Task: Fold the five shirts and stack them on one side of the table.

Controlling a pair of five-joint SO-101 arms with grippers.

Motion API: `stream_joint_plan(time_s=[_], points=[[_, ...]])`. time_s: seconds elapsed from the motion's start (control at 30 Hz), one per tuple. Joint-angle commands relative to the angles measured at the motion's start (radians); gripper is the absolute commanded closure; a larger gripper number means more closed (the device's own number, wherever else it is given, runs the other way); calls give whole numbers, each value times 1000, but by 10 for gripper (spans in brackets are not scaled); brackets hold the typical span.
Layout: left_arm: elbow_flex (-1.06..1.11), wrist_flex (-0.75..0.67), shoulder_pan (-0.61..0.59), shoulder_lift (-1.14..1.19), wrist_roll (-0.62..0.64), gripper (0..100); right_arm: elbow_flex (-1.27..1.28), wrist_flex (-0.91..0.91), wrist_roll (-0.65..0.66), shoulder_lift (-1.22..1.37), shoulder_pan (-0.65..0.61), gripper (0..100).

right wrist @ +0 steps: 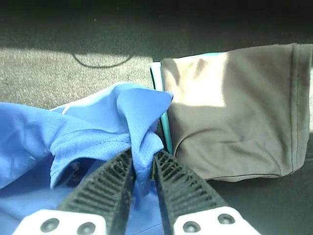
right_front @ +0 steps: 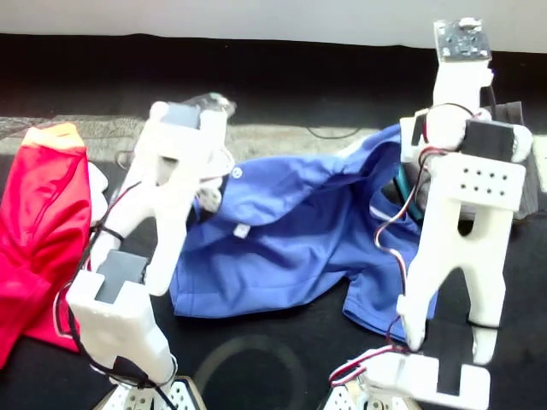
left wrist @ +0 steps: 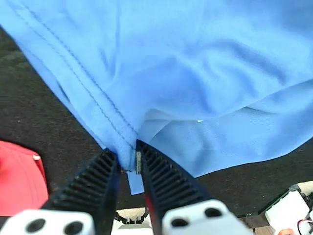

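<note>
A blue shirt point(right_front: 291, 235) lies rumpled across the middle of the black table between the two arms. My left gripper point(left wrist: 128, 161) is shut on a seam edge of the blue shirt point(left wrist: 195, 73), near its left side in the high view point(right_front: 209, 192). My right gripper point(right wrist: 143, 164) is shut on a bunched fold of the blue shirt point(right wrist: 73, 132), at the shirt's right end. A red shirt point(right_front: 38, 213) lies at the table's left edge, with an orange patch at its far end. A folded grey shirt point(right wrist: 234, 117) lies just beyond the right gripper, over a teal one point(right wrist: 159, 93).
The table point(right_front: 282, 85) is covered in black cloth, with a lighter grey strip along the back. A thin cable point(right wrist: 98, 63) lies on that strip. The arm bases point(right_front: 128, 389) stand at the front edge.
</note>
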Motion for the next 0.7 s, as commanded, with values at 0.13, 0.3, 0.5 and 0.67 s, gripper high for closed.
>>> stream_joint_plan(time_s=[0.13, 0.3, 0.5, 0.67], points=[[-315, 103, -71, -59, 12, 990, -44, -110, 5, -128, 7, 993], [-401, 104, -127, -99, 12, 990, -45, -277, 5, -125, 8, 993], [-403, 103, -189, -302, 3, 990, -134, -285, 5, -157, 5, 993], [-406, 98, -234, -435, -46, 990, -231, -285, 8, -171, -56, 993]])
